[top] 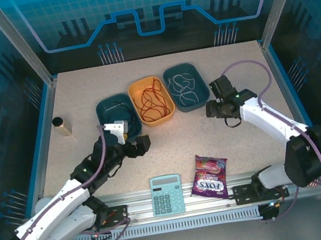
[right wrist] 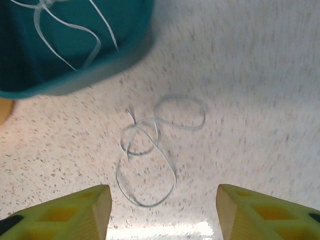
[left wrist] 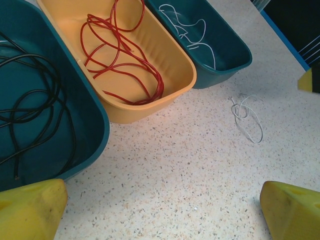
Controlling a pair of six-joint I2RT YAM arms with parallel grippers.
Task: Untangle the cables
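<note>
Top view: black cable (top: 114, 107), red cable (top: 151, 100) and white cable (top: 185, 88) lie in separate trays (top: 131, 94). Left wrist: left gripper (left wrist: 160, 215) spread wide, empty, over the table (left wrist: 175, 170). Right wrist: right gripper (right wrist: 162, 210) parted, empty, above a loose white coil (right wrist: 150, 160); closing too high would likely miss so thin a wire.

Left pincer (left wrist: 162, 212), right pincer (right wrist: 162, 212): both agape.
</note>
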